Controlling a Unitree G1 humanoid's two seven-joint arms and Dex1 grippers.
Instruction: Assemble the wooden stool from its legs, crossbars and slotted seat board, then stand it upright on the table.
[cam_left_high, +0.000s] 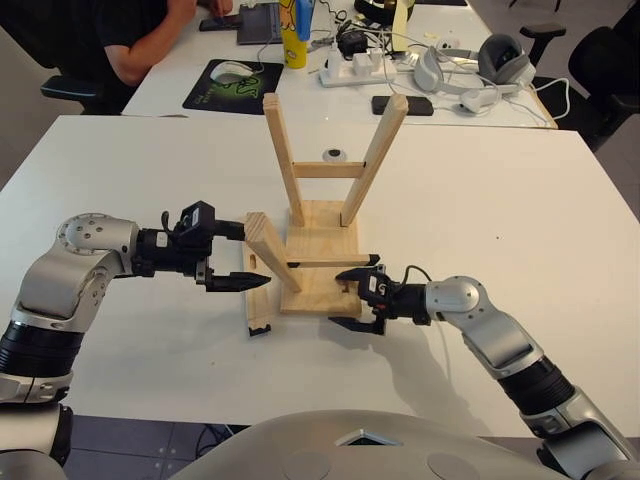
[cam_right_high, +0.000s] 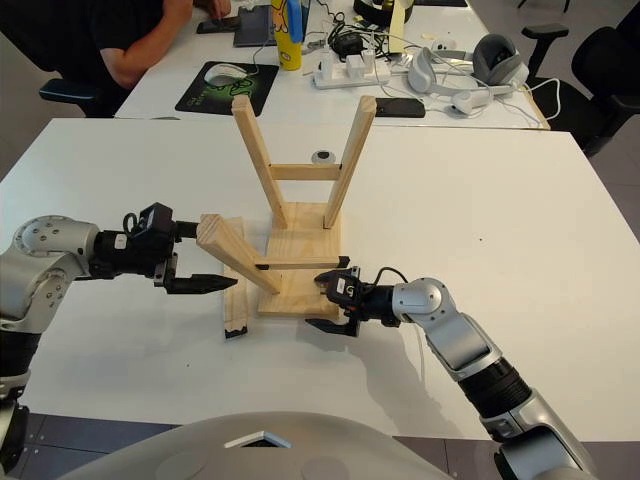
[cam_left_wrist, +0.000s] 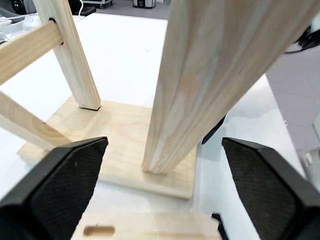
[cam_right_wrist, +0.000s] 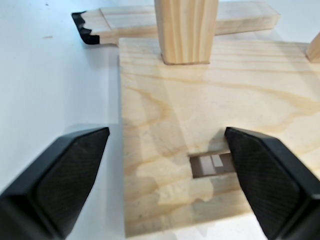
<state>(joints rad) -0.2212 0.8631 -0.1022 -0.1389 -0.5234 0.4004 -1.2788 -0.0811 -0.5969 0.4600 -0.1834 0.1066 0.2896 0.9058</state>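
The oblong pale wooden seat board (cam_left_high: 322, 240) lies flat, underside up, in the middle of the white table (cam_left_high: 500, 200). Two light wooden legs (cam_left_high: 285, 160) stand in its far slots, joined by a short wooden crossbar (cam_left_high: 328, 169). A third wooden leg (cam_left_high: 268, 250) leans in the near-left corner. A second thin crossbar (cam_left_high: 320, 263) runs from it toward the right, with no leg at that end. The near-right slot (cam_right_wrist: 212, 165) is empty, and the fourth leg (cam_left_high: 258, 315), capped in black, lies on the table just beside the board. The left gripper (cam_left_high: 256, 255) has its fingers spread on either side of the leaning leg, apparently not pressing it. The right gripper (cam_left_high: 335, 297) is spread wide at the board's near-right edge, holding nothing. The job looks well past halfway: what remains is to seat the fourth leg, meet it with the crossbar, and turn the stool upright.
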